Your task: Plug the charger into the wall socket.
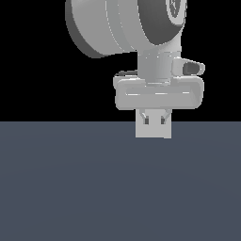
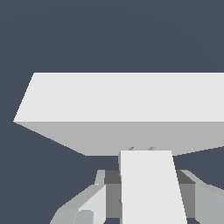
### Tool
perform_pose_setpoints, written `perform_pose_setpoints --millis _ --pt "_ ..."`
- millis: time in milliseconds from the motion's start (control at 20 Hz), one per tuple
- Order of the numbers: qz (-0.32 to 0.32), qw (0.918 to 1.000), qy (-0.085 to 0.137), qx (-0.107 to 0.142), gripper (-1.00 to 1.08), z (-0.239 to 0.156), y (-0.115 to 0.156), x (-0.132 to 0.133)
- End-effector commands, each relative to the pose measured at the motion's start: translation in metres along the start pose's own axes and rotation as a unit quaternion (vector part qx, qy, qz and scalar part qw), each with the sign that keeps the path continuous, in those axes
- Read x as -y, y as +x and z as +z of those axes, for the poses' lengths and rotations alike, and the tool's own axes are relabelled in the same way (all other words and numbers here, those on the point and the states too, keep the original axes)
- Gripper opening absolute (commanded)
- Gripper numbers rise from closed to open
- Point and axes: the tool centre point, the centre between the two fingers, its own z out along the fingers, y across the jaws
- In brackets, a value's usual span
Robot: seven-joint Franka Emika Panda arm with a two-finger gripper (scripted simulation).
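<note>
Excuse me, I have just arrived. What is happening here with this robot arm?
A simulated Panda arm is trying to plug a charger into a wall socket. The gripper holds the small grey charger between its fingers. In the wrist view, the charger's front end is very close to the socket plate, just below the two small orange dots. Whether the prongs have entered yet, I cannot tell.

A flat, dark blue-grey floor (image 1: 70, 188) spreads under me, meeting black at a straight far edge. The only thing I see standing on it is the wall socket (image 2: 127, 111), a pale grey plate at my twelve o'clock.
</note>
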Motion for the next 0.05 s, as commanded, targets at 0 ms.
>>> perform_pose_setpoints --millis 0 --pt "0.0 1.0 0.0 0.0 -1.0 0.0009 0.002 -0.0001"
